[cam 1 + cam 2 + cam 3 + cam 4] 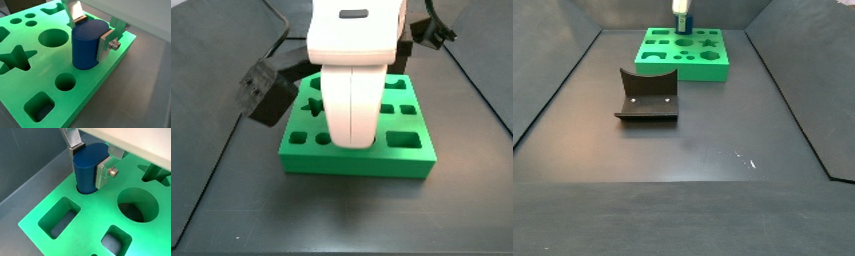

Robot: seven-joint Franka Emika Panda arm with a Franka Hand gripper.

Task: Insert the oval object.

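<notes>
Right now the tall, smooth blue oval peg [89, 168] stands partly sunk in a hole of the green cut-out block [87, 213], the silver two-finger gripper [93, 159] clamped onto its sides.

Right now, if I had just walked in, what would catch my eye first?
Probably the bright green block with shaped holes cut into it, at the far end of the dark floor. Over it, the pincer grips the oval object, a blue peg whose lower end is already inside a hole. Nearer, the fixture stands alone.
</notes>
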